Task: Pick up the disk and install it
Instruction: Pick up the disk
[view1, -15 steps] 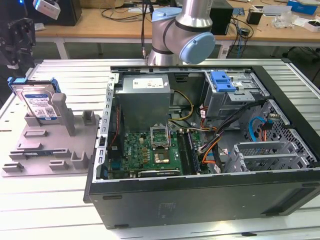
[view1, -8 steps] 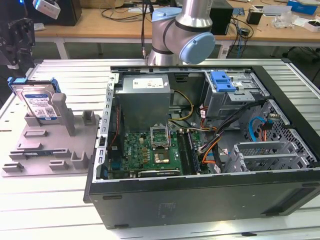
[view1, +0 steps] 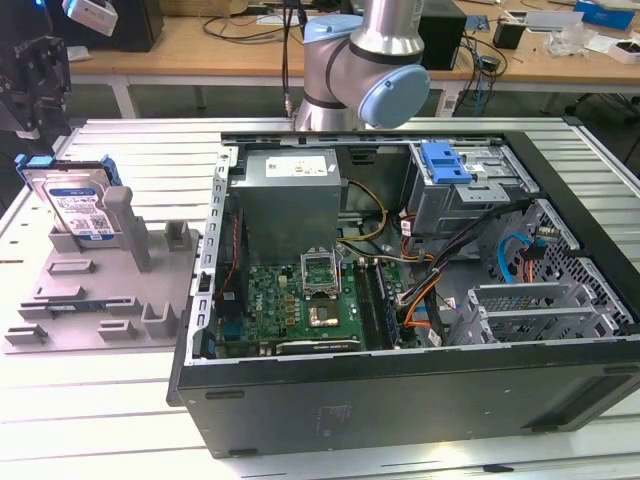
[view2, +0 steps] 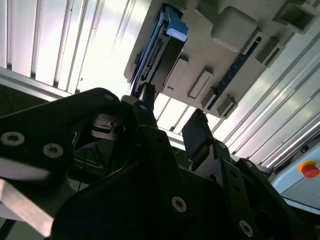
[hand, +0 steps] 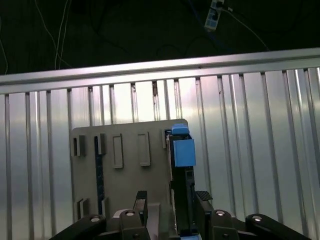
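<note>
Ribbed aluminium tabletop (view1: 110, 400) carries the disk (view1: 78, 205) upright in a grey holder (view1: 95, 300); wide-open gripper (hand: 172, 196) holds nothing.

Slatted table (view1: 100, 420) with fixture (view1: 90, 300), computer case (view1: 400, 400)

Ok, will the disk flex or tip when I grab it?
Probably rigid: the disk looks like a metal slab in a blue frame. Standing on edge in the grey holder, it may tip if nudged sideways.
</note>
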